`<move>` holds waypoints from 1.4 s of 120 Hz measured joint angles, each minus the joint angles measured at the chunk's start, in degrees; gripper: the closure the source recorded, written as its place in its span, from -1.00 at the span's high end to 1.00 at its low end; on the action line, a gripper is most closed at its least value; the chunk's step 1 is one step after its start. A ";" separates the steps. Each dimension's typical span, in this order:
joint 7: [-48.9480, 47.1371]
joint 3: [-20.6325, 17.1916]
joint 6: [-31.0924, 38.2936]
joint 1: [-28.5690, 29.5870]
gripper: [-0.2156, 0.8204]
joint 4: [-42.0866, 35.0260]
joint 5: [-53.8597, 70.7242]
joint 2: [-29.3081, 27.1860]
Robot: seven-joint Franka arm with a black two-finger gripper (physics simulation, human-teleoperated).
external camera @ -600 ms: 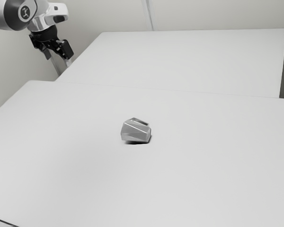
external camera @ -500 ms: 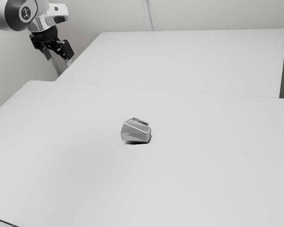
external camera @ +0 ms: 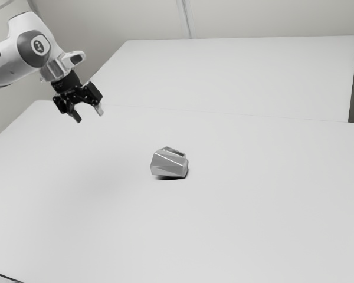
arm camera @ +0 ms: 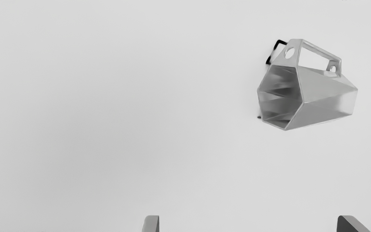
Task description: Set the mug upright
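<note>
The mug (external camera: 170,164) lies on its side on the desk (external camera: 236,230), its handle (arm camera: 322,51) uppermost, and the jaws stand spread above the desk, farther back toward the exterior view's left, well apart from it.

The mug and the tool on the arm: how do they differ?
The mug is silvery grey; the tool is mostly black. The mug lies on its side on the table, while the tool hangs in the air. The mug has a handle and a hollow body; the tool has two fingers, spread open. Both look angular.
</note>
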 joint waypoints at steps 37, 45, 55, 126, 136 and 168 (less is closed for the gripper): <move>0.24 0.23 -0.43 2.88 0.58 -0.85 -18.30 11.17; 0.41 0.20 -0.31 2.89 0.58 -0.74 -21.59 13.15; 0.59 0.13 -0.02 2.48 0.58 -0.62 -26.06 15.66; 0.93 -1.89 5.50 -1.85 0.58 -2.03 -43.59 23.10; 0.80 -2.18 5.77 -2.38 0.58 -2.49 -44.62 23.23; 0.56 -3.54 7.77 -2.61 -0.07 -2.10 -46.18 23.70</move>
